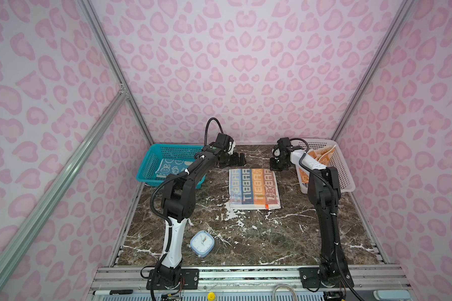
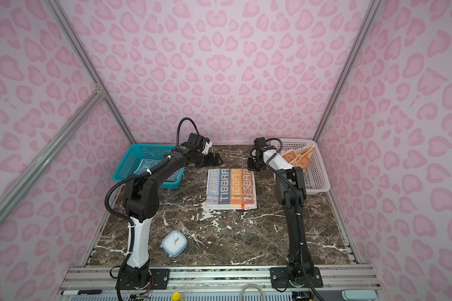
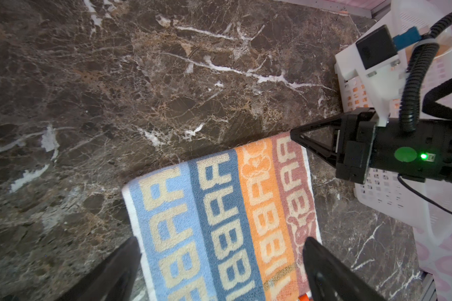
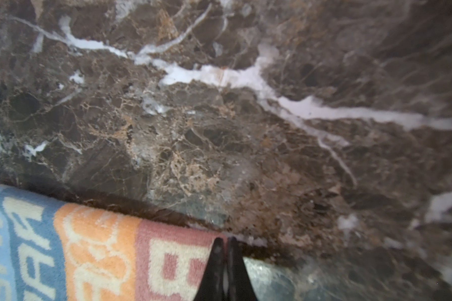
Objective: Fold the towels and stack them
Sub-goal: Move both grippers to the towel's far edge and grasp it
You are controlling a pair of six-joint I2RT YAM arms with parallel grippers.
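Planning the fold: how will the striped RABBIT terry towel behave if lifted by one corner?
Probably floppy: the striped RABBIT terry towel lies flat and thin, so it should drape from the corner that the right end effector pinches. Likely light, and its looped pile looks grippy, so it may drag rather than slide on the marble-patterned table.

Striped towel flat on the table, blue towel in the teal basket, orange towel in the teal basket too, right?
No. The orange towel sits in the white basket, not the teal basket, as both top views show. The rest holds.
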